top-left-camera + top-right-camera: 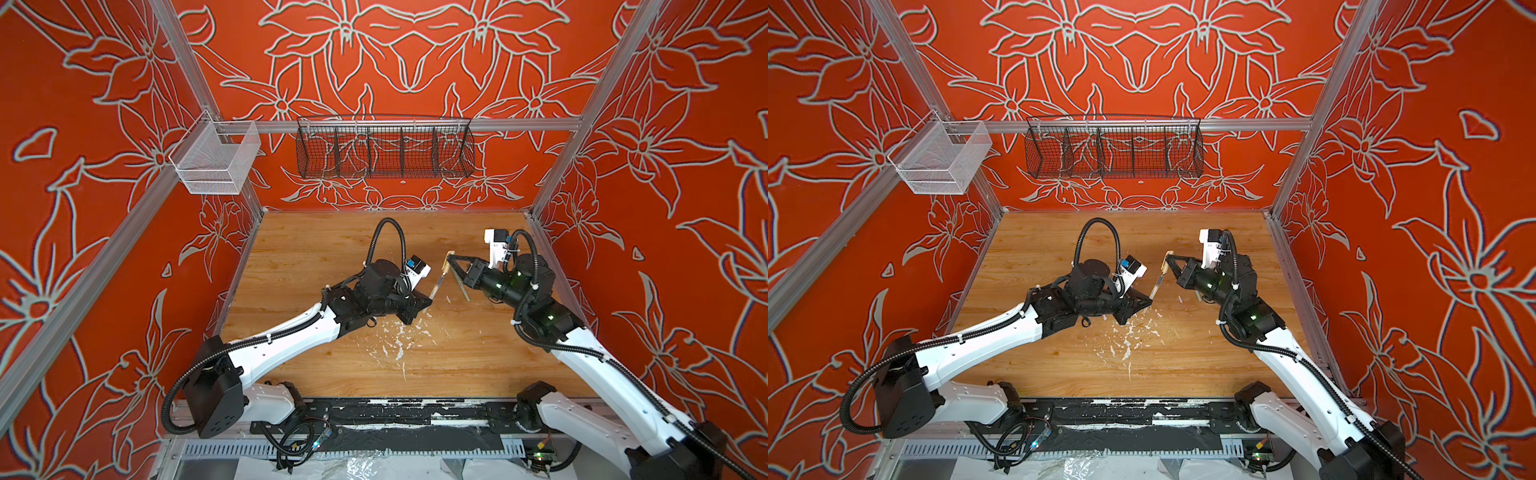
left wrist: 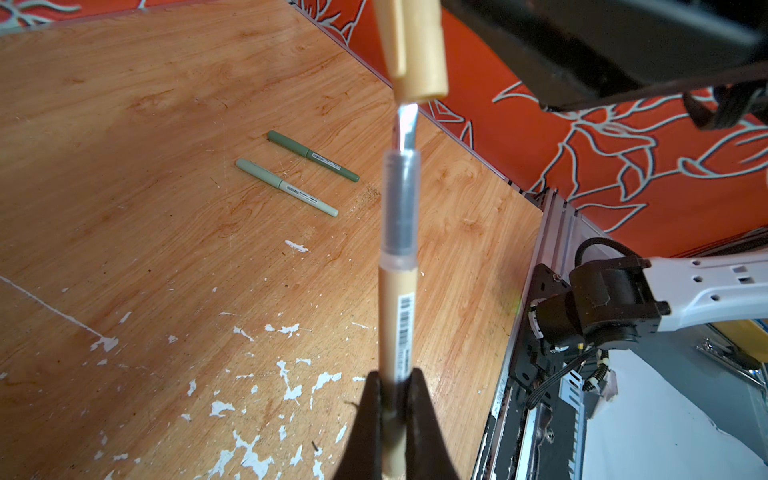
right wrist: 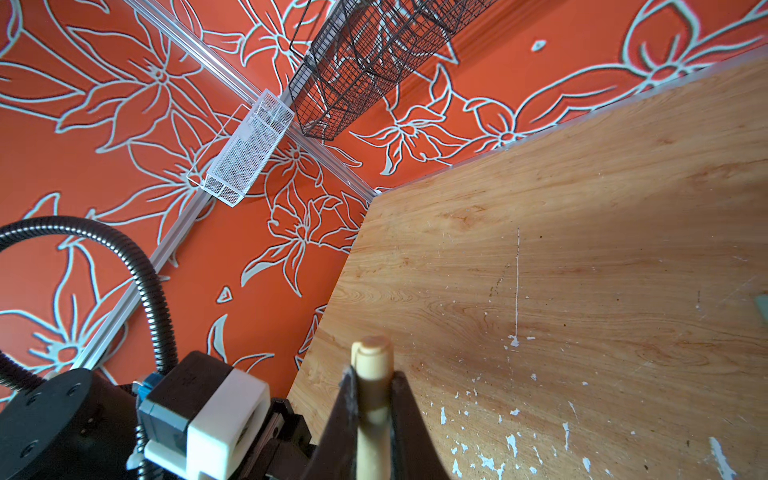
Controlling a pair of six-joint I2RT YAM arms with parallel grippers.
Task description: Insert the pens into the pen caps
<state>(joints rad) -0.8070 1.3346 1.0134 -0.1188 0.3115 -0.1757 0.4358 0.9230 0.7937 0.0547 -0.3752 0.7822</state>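
Note:
My left gripper (image 2: 395,399) is shut on the lower barrel of the beige pen (image 2: 399,316), which points up and away toward the beige pen cap (image 2: 419,50). The pen's metallic tip meets the cap's open mouth. My right gripper (image 3: 374,386) is shut on that cap (image 3: 372,374), closed end outward. In both top views the pen (image 1: 436,286) (image 1: 1156,284) and cap (image 1: 448,259) (image 1: 1168,262) line up above mid table, between the left gripper (image 1: 428,305) and right gripper (image 1: 449,258). A dark green pen (image 2: 313,156) and a pale green pen (image 2: 286,187) lie side by side on the wood, each seemingly with its cap on.
White paint flecks (image 1: 399,336) mark the wooden table (image 1: 311,249) toward the front. A black wire basket (image 1: 384,147) hangs on the back wall and a white mesh basket (image 1: 216,160) on the left rail. The right arm's base (image 2: 602,299) stands by the table edge.

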